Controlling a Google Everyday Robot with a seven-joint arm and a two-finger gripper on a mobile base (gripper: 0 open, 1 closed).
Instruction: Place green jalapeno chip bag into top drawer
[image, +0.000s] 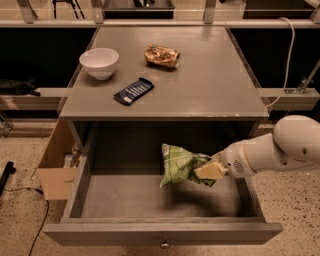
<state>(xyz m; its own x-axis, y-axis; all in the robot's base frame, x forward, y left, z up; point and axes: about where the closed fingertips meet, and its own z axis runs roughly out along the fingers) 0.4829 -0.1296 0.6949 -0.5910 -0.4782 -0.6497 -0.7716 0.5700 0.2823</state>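
Top drawer (125, 233): pulled fully open. Green jalapeno chip bag (178, 165): hanging within drawer opening, above floor, right of centre, not yet resting. Gripper (210, 171): clamped on bag's right edge. Carry judged done; lowering and release outstanding.

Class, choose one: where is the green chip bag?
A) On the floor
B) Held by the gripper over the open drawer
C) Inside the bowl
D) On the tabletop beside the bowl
B: the gripper, reaching in from the right, is shut on the green bag and holds it over the open drawer.
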